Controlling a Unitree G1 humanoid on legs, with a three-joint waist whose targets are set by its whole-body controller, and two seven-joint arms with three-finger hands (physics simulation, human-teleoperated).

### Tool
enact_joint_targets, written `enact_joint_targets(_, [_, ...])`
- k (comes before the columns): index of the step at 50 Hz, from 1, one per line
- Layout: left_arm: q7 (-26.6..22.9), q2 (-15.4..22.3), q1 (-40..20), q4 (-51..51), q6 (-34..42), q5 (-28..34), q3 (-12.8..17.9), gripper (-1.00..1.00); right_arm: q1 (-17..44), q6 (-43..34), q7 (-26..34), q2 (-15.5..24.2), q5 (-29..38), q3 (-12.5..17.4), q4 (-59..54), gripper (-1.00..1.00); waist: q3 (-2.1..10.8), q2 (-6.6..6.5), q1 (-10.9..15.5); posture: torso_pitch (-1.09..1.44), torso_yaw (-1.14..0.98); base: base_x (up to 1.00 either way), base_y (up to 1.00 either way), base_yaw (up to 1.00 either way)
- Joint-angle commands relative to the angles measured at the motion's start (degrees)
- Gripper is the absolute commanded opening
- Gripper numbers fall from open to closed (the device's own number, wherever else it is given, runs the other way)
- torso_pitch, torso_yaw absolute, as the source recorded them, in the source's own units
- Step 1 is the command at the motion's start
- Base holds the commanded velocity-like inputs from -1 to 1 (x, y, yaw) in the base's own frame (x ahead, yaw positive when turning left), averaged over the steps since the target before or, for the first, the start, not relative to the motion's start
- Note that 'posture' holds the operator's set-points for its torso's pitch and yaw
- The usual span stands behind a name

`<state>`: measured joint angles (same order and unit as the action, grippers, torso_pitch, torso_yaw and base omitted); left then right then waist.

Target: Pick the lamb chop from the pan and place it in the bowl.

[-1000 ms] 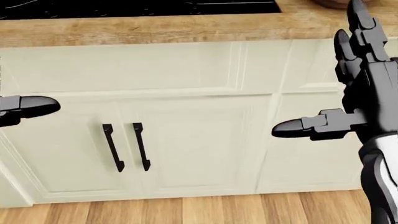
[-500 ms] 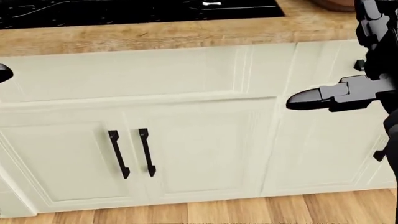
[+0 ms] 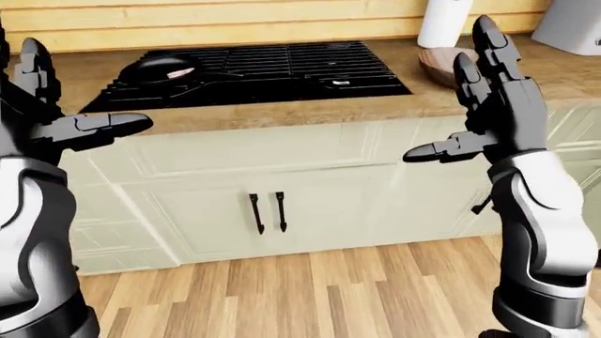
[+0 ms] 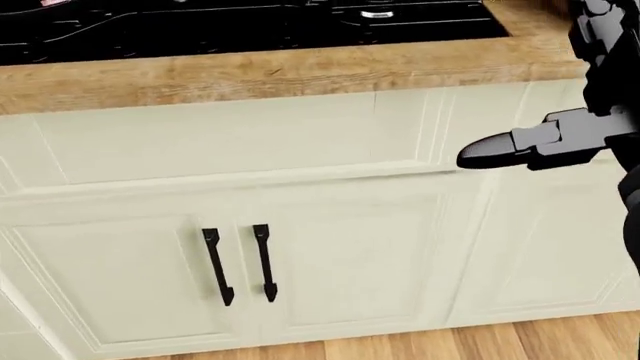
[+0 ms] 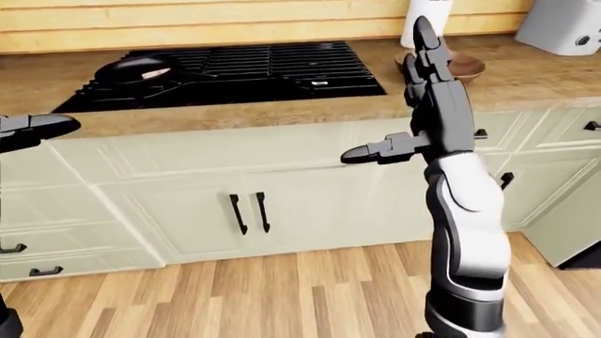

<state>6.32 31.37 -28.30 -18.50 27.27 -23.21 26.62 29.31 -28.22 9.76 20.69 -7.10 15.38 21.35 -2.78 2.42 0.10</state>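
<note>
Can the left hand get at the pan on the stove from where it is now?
Probably not yet. The left hand is open and held short of the counter edge, while the pan sits farther in on the stove; nothing blocks it.

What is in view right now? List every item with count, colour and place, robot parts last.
stove: one, black, set in the countertop, top centre of the left-eye view.
pan: one, black, on the stove's left part.
lamb chop: one, pale pink, in the pan; hard to make out.
bowl: one, brown, on the countertop right of the stove, partly behind the right robot hand.
white cylinder: one, above the bowl.
white appliance: one, top right corner.
countertop: one, wood.
cabinets: cream, with black handles, below the countertop.
floor: wood planks, bottom.
left robot hand: one, black, open, left edge.
right robot hand: one, black, open, empty.
</note>
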Motion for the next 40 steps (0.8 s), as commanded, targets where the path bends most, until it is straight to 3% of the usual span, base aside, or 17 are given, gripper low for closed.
enact_joint_targets(1, [-0.01, 1.10, -1.18, -1.14, -1.37, -0.37, 0.27, 1.00, 1.28, 0.75, -0.21, 0.50, -0.03, 0.59, 1.10, 1.00, 1.11, -0.26, -0.14, 0.00, 0.00, 0.18, 0.29, 0.00])
enact_joint_targets(4, [0.12, 1.52, -1.20, -1.19, -1.22, -0.66, 0.53, 1.00, 1.71, 0.56, -0.26, 0.63, -0.05, 0.56, 1.05, 1.00, 1.52, 0.01, -0.39, 0.00, 0.00, 0.19, 0.28, 0.00])
enact_joint_targets(8, [0.30, 2.11, -1.40, -1.17, -1.00, -0.91, 0.69, 1.00, 2.62, -0.20, -0.36, 1.06, -0.28, 0.60, 1.13, 1.00, 1.16, -1.71, -0.61, 0.00, 0.00, 0.19, 0.28, 0.00])
enact_joint_targets(11, [0.51, 2.41, -1.54, -1.40, -0.72, -1.28, 0.85, 1.00, 3.18, -0.67, -0.38, 1.21, -0.38, 0.40, 1.30, 1.00, 0.94, -4.76, -1.10, 0.00, 0.00, 0.18, 0.28, 0.00])
enact_joint_targets(13, [0.56, 2.49, -1.52, -1.30, -0.80, -1.30, 0.86, 1.00, 3.27, -0.96, -0.33, 1.33, -0.43, 0.46, 1.58, 1.00, 2.32, -9.35, -1.11, 0.00, 0.00, 0.18, 0.28, 0.00])
enact_joint_targets(14, [0.57, 2.53, -1.53, -1.22, -0.83, -1.33, 0.88, 1.00, 3.33, -1.05, -0.31, 1.39, -0.46, 0.51, 1.65, 1.00, 1.63, -7.04, -0.64, 0.00, 0.00, 0.19, 0.28, 0.00])
enact_joint_targets(16, [0.66, 2.65, -1.55, -1.15, -0.83, -1.40, 0.98, 1.00, 3.38, -1.08, -0.32, 1.42, -0.51, 0.56, 1.70, 1.00, 0.98, -7.32, -0.45, 0.00, 0.00, 0.20, 0.28, 0.00])
enact_joint_targets(24, [1.00, 2.98, -1.43, -0.93, -1.13, -2.02, 1.25, 1.00, 3.75, -1.57, -0.23, 1.59, -1.11, 0.63, 1.99, 1.00, 0.60, -2.52, 0.16, 0.00, 0.00, 0.19, 0.28, 0.00])
enact_joint_targets(27, [1.16, 3.25, -1.46, -1.30, -0.82, -2.39, 1.46, 1.00, 3.92, -1.64, -0.25, 1.74, -1.12, 0.59, 1.99, 1.00, 1.60, 1.41, 0.41, 0.00, 0.00, 0.19, 0.30, 0.00])
enact_joint_targets(28, [1.21, 3.28, -1.41, -1.34, -0.80, -2.47, 1.52, 1.00, 4.02, -1.66, -0.19, 1.81, -1.15, 0.58, 1.94, 1.00, 1.16, -1.27, -0.27, 0.00, 0.00, 0.20, 0.30, 0.00])
enact_joint_targets(29, [1.28, 3.33, -1.47, -1.23, -0.82, -2.46, 1.48, 1.00, 3.93, -1.60, -0.19, 1.74, -1.07, 0.44, 2.00, 1.00, 1.16, 0.06, 0.01, 0.00, 0.00, 0.18, 0.29, 0.00])
enact_joint_targets(30, [1.38, 3.49, -1.69, -1.36, -0.55, -2.66, 1.47, 1.00, 3.99, -1.74, -0.14, 1.78, -1.01, 0.38, 2.10, 1.00, 1.57, 0.10, -0.29, 0.00, 0.00, 0.19, 0.29, 0.00])
enact_joint_targets(32, [1.50, 3.56, -1.77, -1.35, -0.54, -2.81, 1.49, 1.00, 4.23, -2.08, -0.02, 1.92, -1.11, 0.51, 2.28, 1.00, 1.86, -0.23, -0.36, 0.00, 0.00, 0.18, 0.29, 0.00])
enact_joint_targets(35, [1.65, 3.65, -1.81, -1.40, -0.58, -2.90, 1.46, 1.00, 4.41, -2.00, -0.05, 1.95, -1.07, 0.46, 2.11, 1.00, 0.95, -2.08, -0.69, 0.00, 0.00, 0.18, 0.29, 0.00])
enact_joint_targets(38, [1.76, 4.05, -1.65, -1.83, -0.16, -3.45, 2.04, 1.00, 4.85, -2.41, -0.11, 2.09, -1.22, 0.52, 2.26, 1.00, 1.13, -5.67, -1.21, 0.00, 0.00, 0.19, 0.29, 0.00])
enact_joint_targets(39, [1.80, 4.14, -1.64, -1.82, -0.16, -3.47, 2.04, 1.00, 4.75, -2.23, -0.06, 2.09, -1.19, 0.52, 2.14, 1.00, 1.91, -8.18, -1.30, 0.00, 0.00, 0.20, 0.30, 0.00])
enact_joint_targets(40, [1.86, 4.22, -1.71, -1.81, -0.09, -3.57, 2.08, 1.00, 4.73, -2.19, -0.06, 2.08, -1.17, 0.50, 2.11, 1.00, 2.67, -8.31, -1.30, 0.00, 0.00, 0.18, 0.28, 0.00])
